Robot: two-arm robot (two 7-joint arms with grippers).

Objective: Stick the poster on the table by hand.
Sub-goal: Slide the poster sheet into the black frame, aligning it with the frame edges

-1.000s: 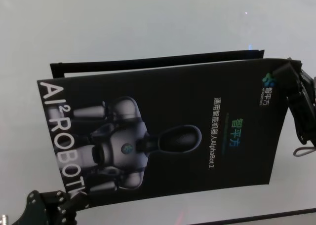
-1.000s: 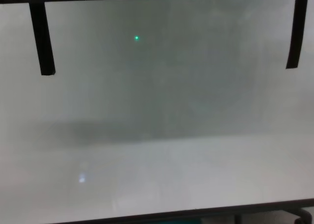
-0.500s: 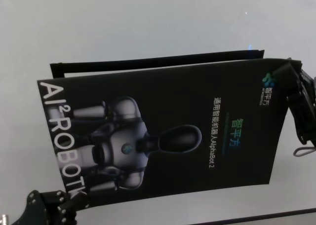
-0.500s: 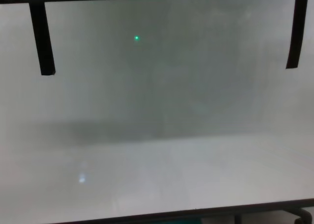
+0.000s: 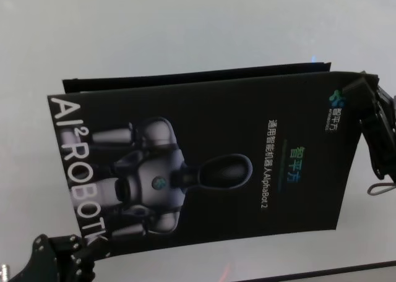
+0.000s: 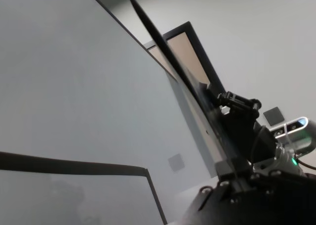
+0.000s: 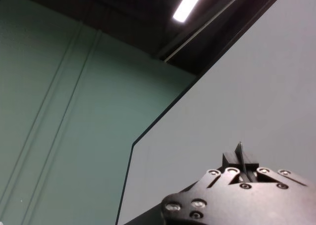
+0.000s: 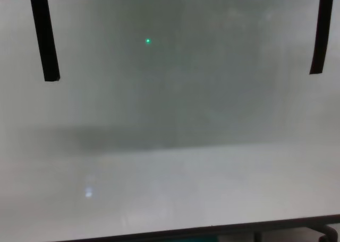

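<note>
Above the pale grey glossy table (image 5: pixel 185 22) I hold the large black glossy poster (image 5: pixel 210 164), long axis left-right, left gripper (image 5: pixel 80 254) pinching its near-left corner, right gripper (image 5: pixel 365 99) its far-right corner.

The poster (image 5: pixel 204 164) covers much of the table (image 5: pixel 185 22) in the head view, so the surface under it is hidden. The left gripper (image 5: pixel 80 257) at 7 o'clock is cut by the bottom edge, and its fingertips lie over the poster's corner; whether they press the sheet cannot be told. The right gripper (image 5: pixel 365 90) at 3 o'clock runs off the right edge. In the chest view only the lower ends of two black strips (image 8: pixel 44 40) show, at 10 and 2 o'clock; the top edge cuts them and the poster's underside. The left wrist view shows the poster edge-on, its print unseen. The small lettering is too fine to read in full.
</note>
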